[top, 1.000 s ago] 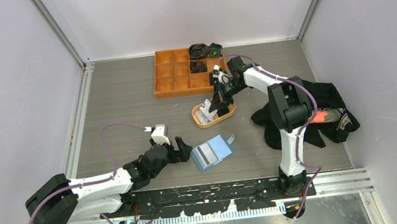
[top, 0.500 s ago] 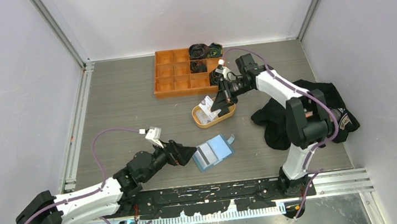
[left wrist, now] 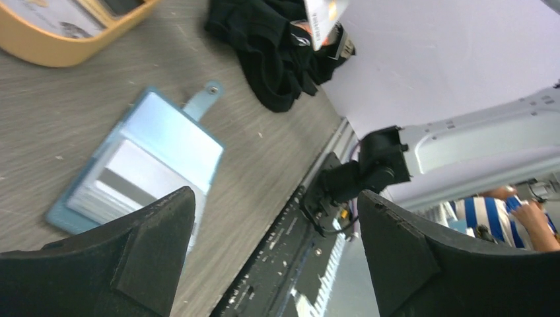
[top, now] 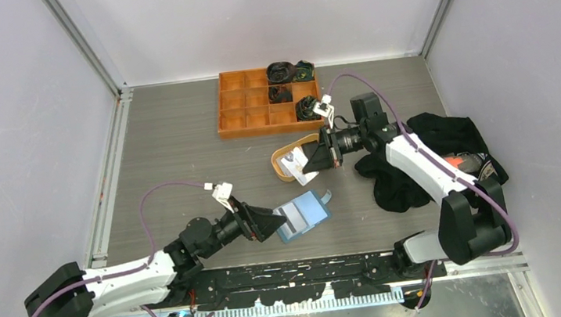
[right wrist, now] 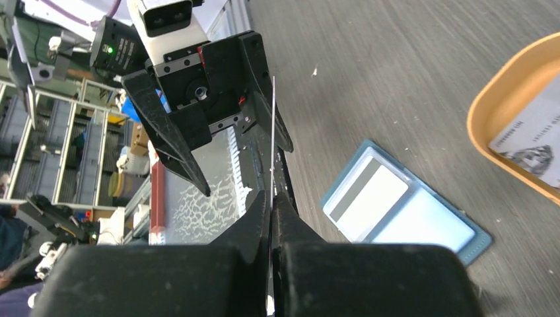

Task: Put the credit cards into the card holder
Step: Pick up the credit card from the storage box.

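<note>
Left pincer [top: 275, 223] gapes empty just beside the blue card holder [top: 304, 214], which lies open on the tabletop [top: 182, 153]. Beyond the card holder, right pincer [top: 315, 159] clamps a white card [right wrist: 273, 132], likely light, stiff and slick, best pinched at its edge.

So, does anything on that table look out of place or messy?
Mostly the black clothing crumpled in a heap on the right side of the table, partly under the right arm. It looks dumped there. The orange tray, tan dish and open card holder seem in order.
</note>
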Motion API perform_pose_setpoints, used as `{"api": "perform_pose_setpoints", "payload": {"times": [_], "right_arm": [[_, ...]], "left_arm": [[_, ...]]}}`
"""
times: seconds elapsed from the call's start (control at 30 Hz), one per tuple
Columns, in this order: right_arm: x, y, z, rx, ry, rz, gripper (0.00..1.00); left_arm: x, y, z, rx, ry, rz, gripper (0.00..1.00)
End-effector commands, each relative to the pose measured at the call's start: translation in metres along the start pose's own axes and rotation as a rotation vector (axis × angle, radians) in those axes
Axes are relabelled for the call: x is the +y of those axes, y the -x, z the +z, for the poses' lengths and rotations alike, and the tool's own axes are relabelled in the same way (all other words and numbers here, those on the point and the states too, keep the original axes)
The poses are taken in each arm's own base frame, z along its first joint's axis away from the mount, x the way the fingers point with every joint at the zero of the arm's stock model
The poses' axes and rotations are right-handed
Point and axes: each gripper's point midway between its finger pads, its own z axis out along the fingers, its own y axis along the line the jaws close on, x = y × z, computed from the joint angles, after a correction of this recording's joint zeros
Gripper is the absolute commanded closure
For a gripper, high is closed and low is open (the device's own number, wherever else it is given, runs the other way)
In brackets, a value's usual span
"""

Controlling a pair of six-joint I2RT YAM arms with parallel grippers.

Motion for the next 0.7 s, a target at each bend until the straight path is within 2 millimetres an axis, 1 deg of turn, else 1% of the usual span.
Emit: {"api": "perform_pose_setpoints", "payload": {"times": [0.0,0.1,0.2,0.27,0.43,0.6,0.67], "right_arm": [[0.027,-0.001,0.001,-0.016,0.106,-0.183,0.99],[0.033,-0.009,0.005,-0.001,0.123,-0.217,0.99],[0.035,-0.018,0.010,0.022,0.135,-0.218,0.99],[0.035,-0.023,0.013,0.040,0.144,-0.240,0.99],[0.038,-0.035,0.020,0.086,0.168,-0.269,0.99],[0.041,-0.043,0.025,0.113,0.187,-0.289,0.99],[0.043,-0.046,0.027,0.122,0.200,-0.295,0.99]], "left_arm": [[-0.045,0.012,0.001,-0.058,-0.159,0.027,0.09],[-0.050,0.010,-0.001,-0.075,-0.164,0.063,0.12],[-0.056,0.008,-0.003,-0.083,-0.175,0.095,0.19],[-0.059,0.004,-0.004,-0.084,-0.178,0.121,0.21],[-0.062,0.000,-0.004,-0.104,-0.156,0.176,0.22],[-0.064,0.004,0.000,-0.149,-0.154,0.198,0.23],[-0.068,0.011,0.002,-0.186,-0.170,0.198,0.23]]}}
